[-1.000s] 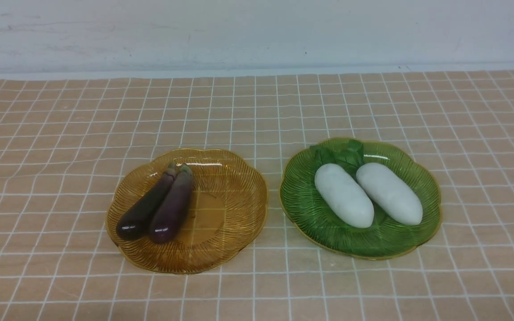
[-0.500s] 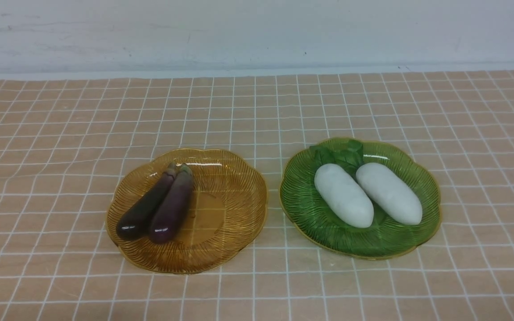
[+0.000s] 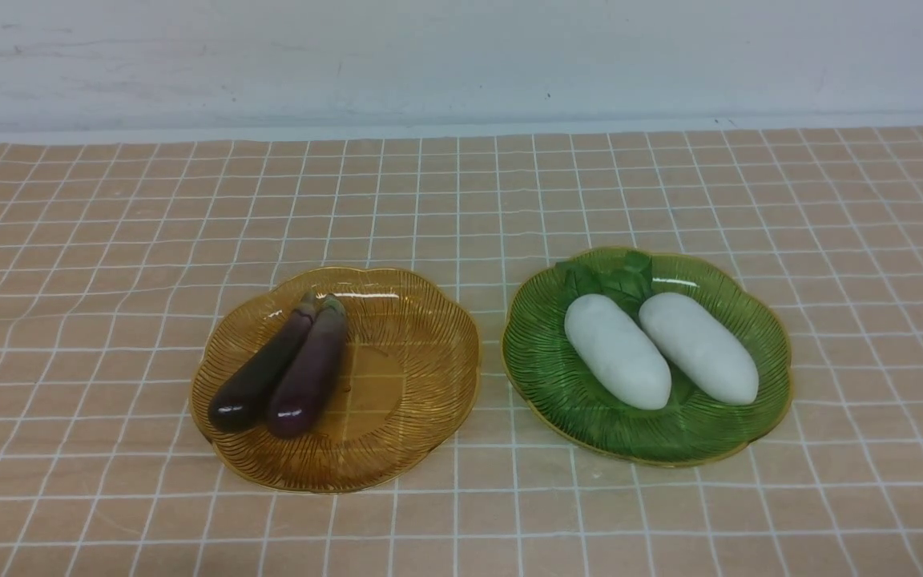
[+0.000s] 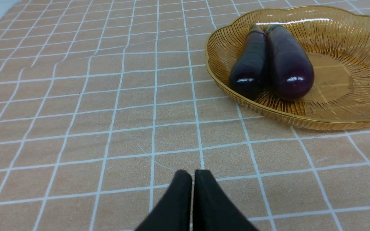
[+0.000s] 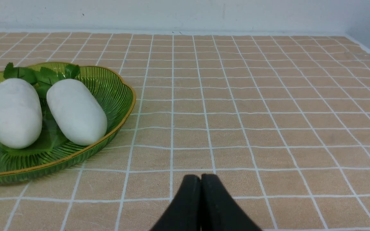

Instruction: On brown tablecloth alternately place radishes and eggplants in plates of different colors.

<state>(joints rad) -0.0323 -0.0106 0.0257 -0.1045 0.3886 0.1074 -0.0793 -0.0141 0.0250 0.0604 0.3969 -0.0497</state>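
From the front we see no writing anywhere: two glossy purple eggplants (image 3: pixel 281 377) lie touching in the ribbed, scalloped amber plate (image 3: pixel 413 377), and two matte white radishes (image 3: pixel 658 349) lie in the matching green plate (image 3: pixel 546 361), both on the gridded brown tablecloth (image 3: pixel 109 240). At the left wrist our left gripper (image 4: pixel 192 175) holds nothing, its black fingers pressed together above bare cloth; at the right wrist our right gripper (image 5: pixel 200 179) is likewise closed and empty
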